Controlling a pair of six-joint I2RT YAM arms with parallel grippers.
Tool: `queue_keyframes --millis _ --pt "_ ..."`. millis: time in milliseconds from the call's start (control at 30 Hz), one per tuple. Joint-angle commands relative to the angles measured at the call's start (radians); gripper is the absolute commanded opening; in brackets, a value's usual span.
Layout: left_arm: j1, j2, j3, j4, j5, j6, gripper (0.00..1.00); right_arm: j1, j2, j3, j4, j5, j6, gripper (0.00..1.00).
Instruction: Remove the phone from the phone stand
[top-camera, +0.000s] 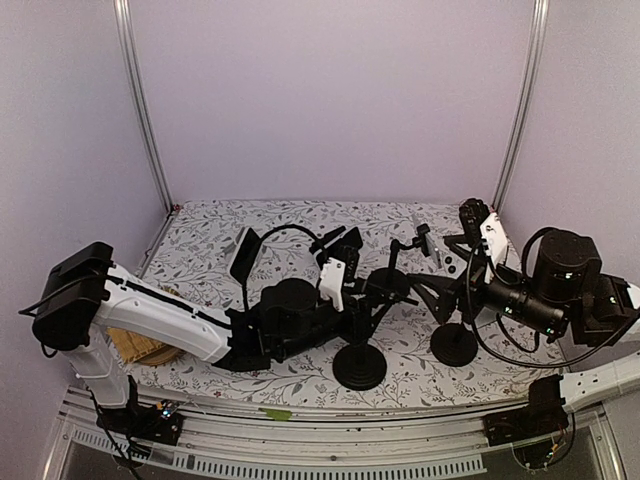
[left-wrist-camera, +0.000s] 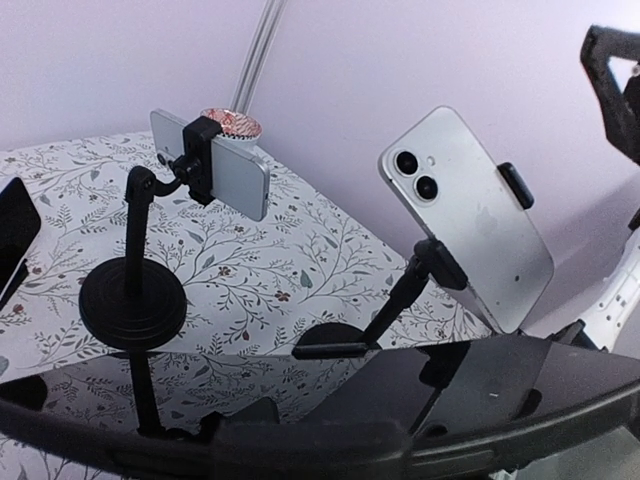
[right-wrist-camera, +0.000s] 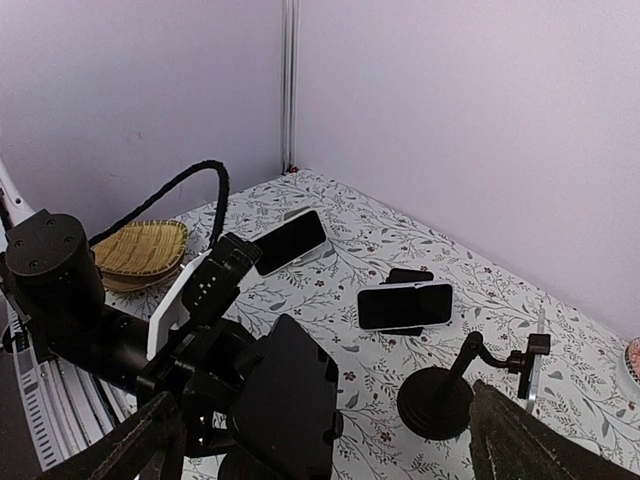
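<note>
1. Here, the left hand (top-camera: 352, 283) reaches across the floral counter (top-camera: 210, 225) to the near phone stand (top-camera: 358, 365), whose round base sits close to the front edge.
2. A black phone (left-wrist-camera: 400, 395) fills the bottom of the left wrist view, its glossy face mirroring the scene. In the right wrist view it shows as a dark slab just beside that hand.
3. The left hand's fingers are hidden, so I cannot tell whether it is pressed onto the black phone. Nor can I tell whether the stand's clamp grips it.
4. The right hand (right-wrist-camera: 335, 445) is spread wide, its fingers (right-wrist-camera: 140, 440) at the two bottom corners of its own view, pinching nothing.
5. A second stand (left-wrist-camera: 133, 300) clamps a silver phone (left-wrist-camera: 225, 170) sideways, and a third stand (left-wrist-camera: 400, 300) carries a tilted twin-lens phone (left-wrist-camera: 465, 215).
6. A far phone (right-wrist-camera: 290, 240) and a nearer phone (right-wrist-camera: 405, 305) are propped on small low stands on the counter, and a wicker tray (right-wrist-camera: 140, 250) sits by the left arm.
</note>
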Motion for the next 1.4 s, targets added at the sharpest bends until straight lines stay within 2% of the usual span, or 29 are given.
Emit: queue_keyframes --millis 0,100,167,300,433,800,1000,1233,1367 --pt "0.015 -0.001 0.021 0.075 -0.016 0.031 0.41 0.004 -0.028 -0.021 0.024 -0.029 -0.006 0.99" --pt "0.015 -0.011 0.016 0.079 -0.012 0.046 0.29 0.004 -0.034 -0.027 0.026 -0.066 -0.008 0.99" --pt "0.016 -0.026 0.006 0.08 -0.011 0.059 0.26 0.004 -0.031 -0.029 0.028 -0.107 -0.011 0.99" --pt "0.015 -0.09 -0.032 0.056 -0.017 0.073 0.25 0.004 -0.011 -0.033 0.054 -0.188 -0.018 0.99" --pt "0.014 -0.195 -0.08 -0.018 -0.022 0.087 0.22 0.004 0.055 -0.006 0.075 -0.197 -0.053 0.99" --pt "0.013 -0.574 -0.235 -0.371 -0.151 0.106 0.22 0.004 0.186 0.053 0.201 -0.262 -0.21 0.99" --pt "0.015 -0.704 -0.305 -0.451 -0.193 0.1 0.22 0.005 0.264 0.047 0.279 -0.314 -0.311 0.99" --pt "0.018 -0.743 -0.281 -0.558 -0.244 0.086 0.22 0.075 0.383 0.059 0.381 -0.232 -0.422 0.98" --pt "0.018 -0.74 -0.276 -0.561 -0.225 0.069 0.22 0.134 0.469 0.078 0.421 -0.143 -0.491 0.91"
